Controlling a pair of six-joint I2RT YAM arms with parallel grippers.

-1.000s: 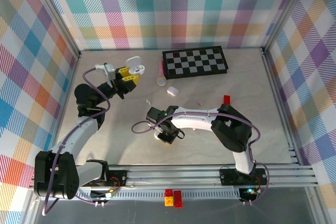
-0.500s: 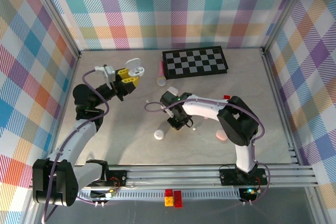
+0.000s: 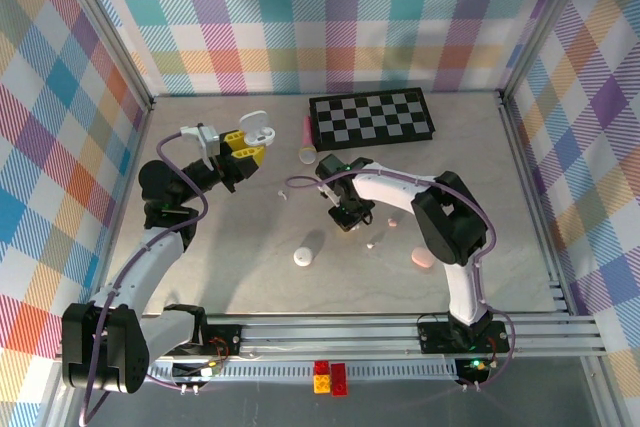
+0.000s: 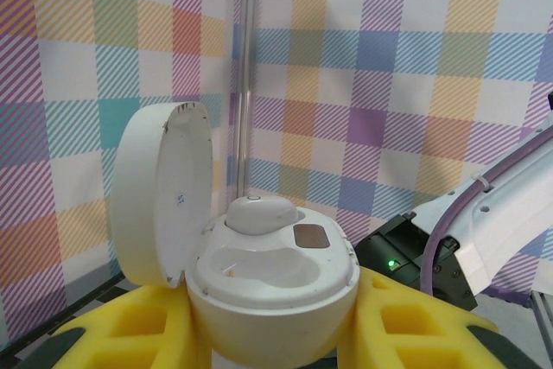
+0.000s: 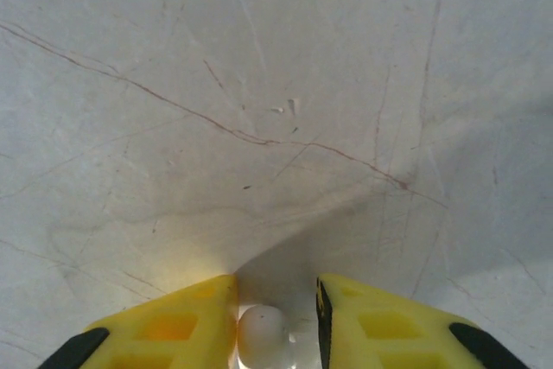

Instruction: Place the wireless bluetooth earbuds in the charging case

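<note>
My left gripper is raised at the back left, shut on the white charging case. In the left wrist view the charging case sits between the yellow fingers with its lid swung open. One white earbud is seated in the far socket, and the near socket is empty. My right gripper points down at mid-table. Its jaws stand slightly apart around a small white earbud, which rests against the left finger with a gap to the right one.
Loose earbuds lie near the right gripper: a white one, a pink one, and another white one. A white pebble case and a pink one lie nearer the front. A checkerboard and a cylinder are at the back.
The right arm has swung from the front centre toward the back right, and its jaws have parted a little. The left arm with the open case has barely moved.
</note>
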